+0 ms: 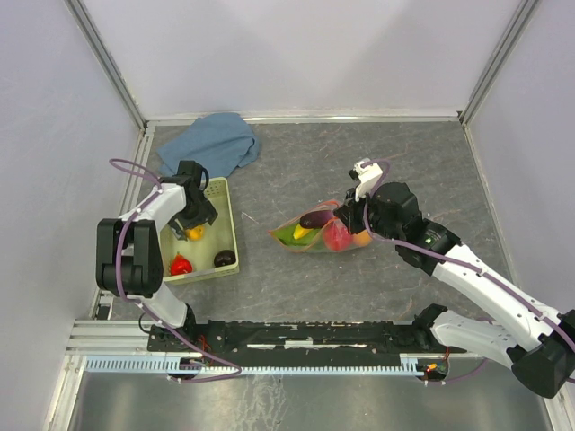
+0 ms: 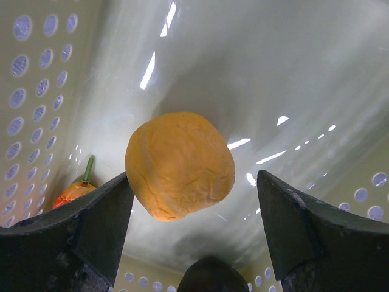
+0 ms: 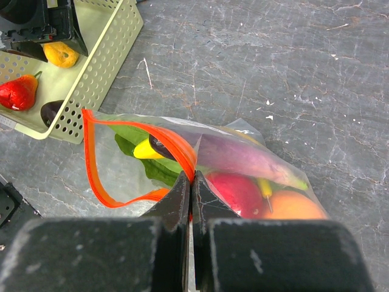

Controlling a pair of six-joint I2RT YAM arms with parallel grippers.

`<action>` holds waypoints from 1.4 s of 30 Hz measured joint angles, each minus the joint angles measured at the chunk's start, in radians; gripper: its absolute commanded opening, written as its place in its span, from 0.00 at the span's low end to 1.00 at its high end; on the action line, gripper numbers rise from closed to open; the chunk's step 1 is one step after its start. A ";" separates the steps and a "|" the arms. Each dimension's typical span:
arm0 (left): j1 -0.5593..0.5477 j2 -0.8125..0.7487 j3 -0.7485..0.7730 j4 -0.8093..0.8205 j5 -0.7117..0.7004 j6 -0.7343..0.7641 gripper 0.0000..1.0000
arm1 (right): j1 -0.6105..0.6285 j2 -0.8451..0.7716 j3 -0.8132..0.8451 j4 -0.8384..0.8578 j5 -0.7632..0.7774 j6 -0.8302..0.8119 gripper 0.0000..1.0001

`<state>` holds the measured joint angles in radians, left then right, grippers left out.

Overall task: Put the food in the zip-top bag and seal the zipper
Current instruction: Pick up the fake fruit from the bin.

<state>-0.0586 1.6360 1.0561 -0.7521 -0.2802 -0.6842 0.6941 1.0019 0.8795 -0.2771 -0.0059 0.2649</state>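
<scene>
Two right jaws pinch the zipper (image 3: 90,159); left jaws straddle orange fruit (image 2: 179,165) loosely.

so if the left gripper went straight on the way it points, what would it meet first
Most likely the round orange fruit, centred between the open fingers of the left gripper, with the basket floor just behind it. The gap to it is hard to judge.

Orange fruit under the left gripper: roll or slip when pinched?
Likely rolls: the orange fruit is near-round on the glossy floor of the basket. Its matte, dimpled skin probably grips fairly well. The left gripper straddles it open, off-centre, so it may shift sideways.
</scene>
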 measured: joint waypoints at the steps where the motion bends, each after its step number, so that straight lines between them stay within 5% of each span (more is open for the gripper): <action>1: 0.000 0.000 0.000 0.003 -0.002 0.000 0.86 | 0.000 0.000 -0.001 0.000 0.000 0.000 0.02; 9: 0.004 0.013 0.000 0.034 -0.027 0.000 0.84 | 0.000 0.000 -0.001 0.000 0.000 0.000 0.02; 20: 0.007 0.017 -0.033 0.090 -0.006 0.000 0.52 | 0.000 0.000 -0.001 0.000 0.001 0.000 0.02; 35: -0.001 -0.298 -0.131 0.093 0.137 0.000 0.45 | 0.000 0.028 0.011 -0.009 0.007 0.000 0.02; 42: -0.146 -0.466 -0.142 0.138 0.225 0.000 0.43 | 0.000 0.071 0.056 -0.039 0.005 -0.001 0.02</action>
<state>-0.2050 1.1698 0.9142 -0.6136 -0.0547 -0.6838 0.6937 1.0725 0.9356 -0.3161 -0.0006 0.2642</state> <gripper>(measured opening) 0.639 0.023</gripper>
